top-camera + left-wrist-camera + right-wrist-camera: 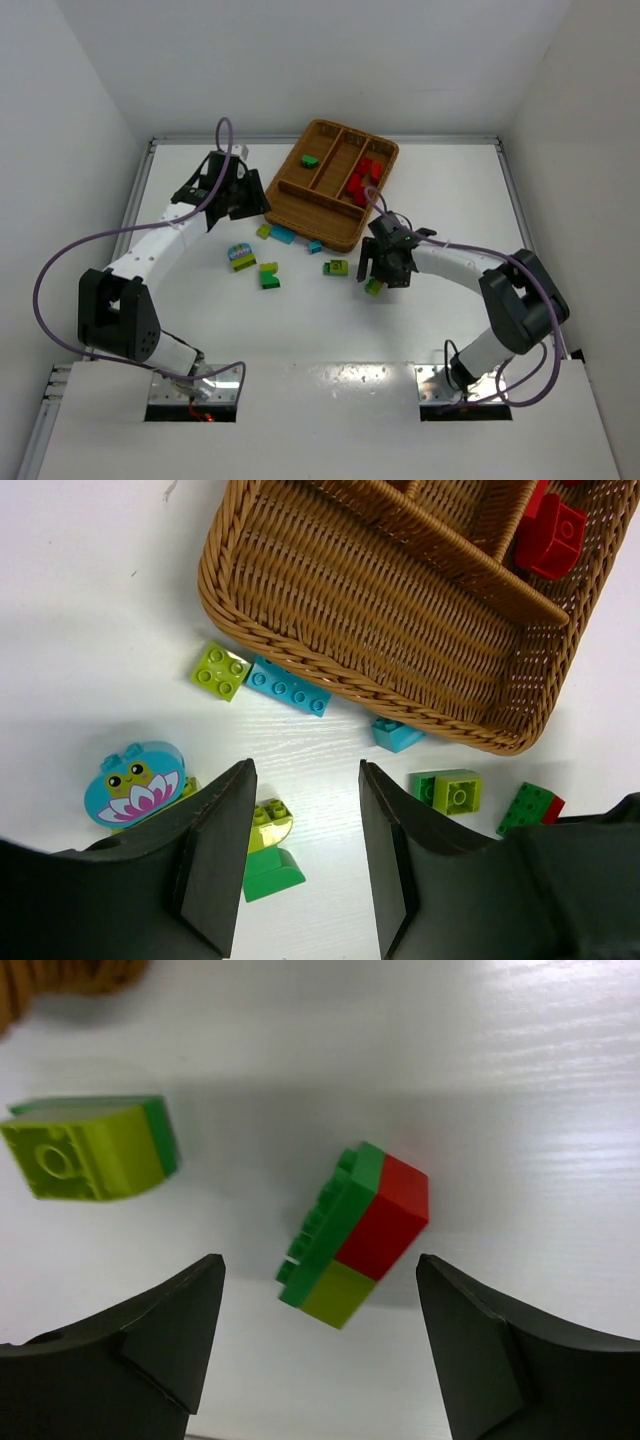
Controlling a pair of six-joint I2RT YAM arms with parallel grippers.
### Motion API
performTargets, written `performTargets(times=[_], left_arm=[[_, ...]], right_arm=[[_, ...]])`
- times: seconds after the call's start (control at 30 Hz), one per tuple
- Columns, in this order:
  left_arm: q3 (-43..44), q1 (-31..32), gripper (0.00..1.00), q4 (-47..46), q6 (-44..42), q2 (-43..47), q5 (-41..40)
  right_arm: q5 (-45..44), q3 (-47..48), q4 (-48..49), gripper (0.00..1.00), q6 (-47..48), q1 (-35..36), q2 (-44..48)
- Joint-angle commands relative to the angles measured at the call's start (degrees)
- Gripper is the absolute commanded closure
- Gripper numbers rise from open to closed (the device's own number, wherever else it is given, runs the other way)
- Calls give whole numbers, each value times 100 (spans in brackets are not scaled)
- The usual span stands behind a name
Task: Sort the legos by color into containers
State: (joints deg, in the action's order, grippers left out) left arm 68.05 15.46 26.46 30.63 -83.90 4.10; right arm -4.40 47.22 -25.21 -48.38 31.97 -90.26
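The brown wicker tray (300,205) holds a green lego (310,160) in its left container and red legos (365,178) in the right one. Loose legos lie in front of it: a lime one (221,670), a long blue one (289,687), a small blue one (396,735), a frog-printed piece (140,780), a lime-and-green pair (268,850) and a green-lime block (450,791). My left gripper (305,770) hangs open above the table, empty. My right gripper (320,1265) is open around a green, red and lime stack (355,1235), not touching it.
Another lime-green block (90,1145) lies left of the right gripper. White walls close off the table on the left, back and right. The tray's near wall (330,670) stands just beyond the left fingers.
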Motion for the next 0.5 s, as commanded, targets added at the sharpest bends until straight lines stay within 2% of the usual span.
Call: performTargets(times=[0.0, 0.03, 0.1, 0.13, 0.23, 0.27, 0.3, 0.33, 0.37, 0.47], left_arm=[[-38, 62, 49, -132, -13, 14, 38], [-38, 62, 49, -132, -13, 14, 38], [-38, 62, 49, -132, -13, 14, 38], [-38, 62, 49, -132, -13, 14, 38], [-38, 62, 49, -132, -66, 14, 99], [-38, 62, 47, -132, -127, 14, 152], [-38, 62, 43, -132, -215, 14, 370], [-38, 114, 36, -132, -268, 14, 538], [-38, 115, 24, -132, -321, 14, 983], [15, 115, 11, -132, -505, -178, 1942]], right_arm=[[247, -11, 623, 23, -540, -102, -9], [117, 111, 623, 25, -541, -103, -96], [-33, 330, 456, 34, -541, -103, -378], [-182, 392, 308, 46, -541, -42, -465], [-376, 507, 192, 66, -541, 11, -528], [-377, 507, 192, 77, -541, 11, -528], [-377, 507, 140, 82, -489, 11, -467], [-377, 507, 139, 86, -384, 11, -388], [-307, 577, 139, 87, -313, 11, -326], [-88, 447, 436, 89, 249, 11, 191]])
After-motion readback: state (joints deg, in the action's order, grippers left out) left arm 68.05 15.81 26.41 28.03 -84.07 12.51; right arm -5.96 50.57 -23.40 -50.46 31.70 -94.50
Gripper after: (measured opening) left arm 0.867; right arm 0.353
